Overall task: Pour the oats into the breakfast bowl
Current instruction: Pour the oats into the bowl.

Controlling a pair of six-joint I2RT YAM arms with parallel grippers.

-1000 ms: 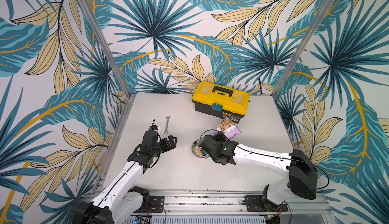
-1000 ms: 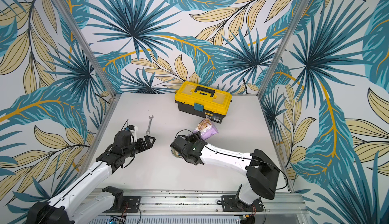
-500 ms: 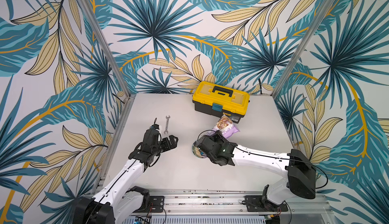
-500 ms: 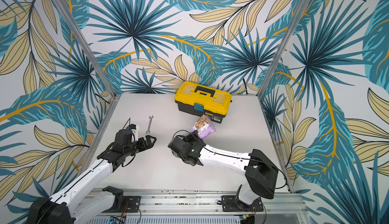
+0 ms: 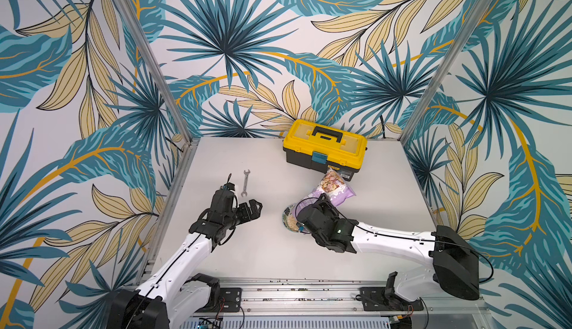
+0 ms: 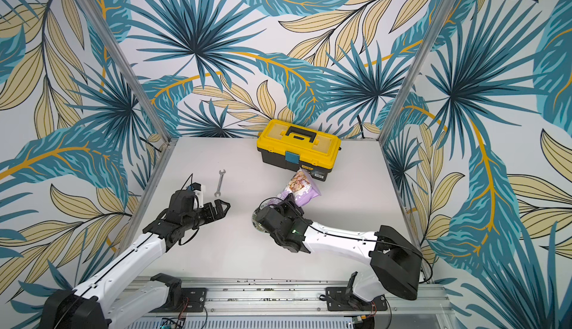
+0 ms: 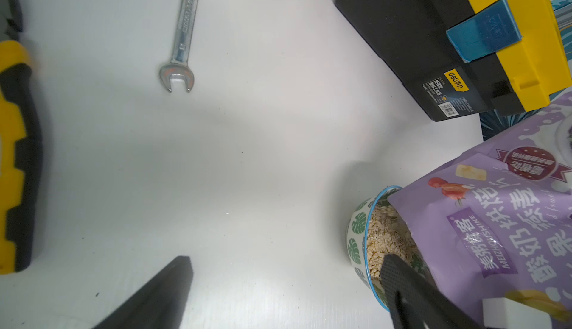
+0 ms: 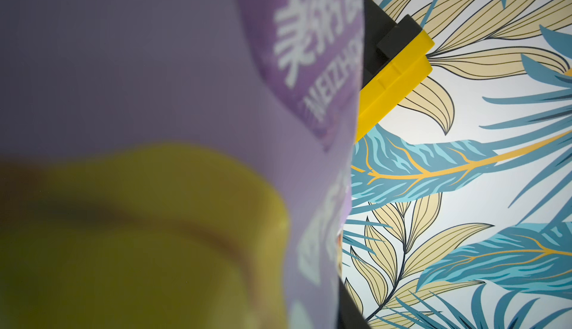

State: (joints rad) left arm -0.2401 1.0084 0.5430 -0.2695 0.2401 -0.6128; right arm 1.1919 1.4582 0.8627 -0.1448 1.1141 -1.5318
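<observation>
The lilac pouch [image 5: 335,188] [image 6: 302,188] hangs tilted, mouth down over the breakfast bowl [image 5: 287,211] [image 6: 254,218], its bottom raised toward the toolbox. My right gripper [image 5: 322,200] [image 6: 289,200] is shut on the pouch, which fills the right wrist view [image 8: 154,64]. In the left wrist view, pale oats [image 7: 387,237] lie in the leaf-patterned bowl [image 7: 356,234] under the pouch's [image 7: 495,219] lower edge. The oats [image 5: 290,221] also show in a top view. My left gripper [image 5: 254,210] [image 6: 221,208] [image 7: 286,262] stands open and empty, left of the bowl.
A yellow-and-black toolbox [image 5: 325,146] [image 6: 298,145] stands at the back, just behind the pouch. A steel wrench [image 5: 245,182] [image 6: 219,183] [image 7: 182,33] lies beyond my left gripper. Patterned walls close the table on three sides.
My right gripper and the pouch have turned slightly in place over the bowl. The left arm has stayed in place.
</observation>
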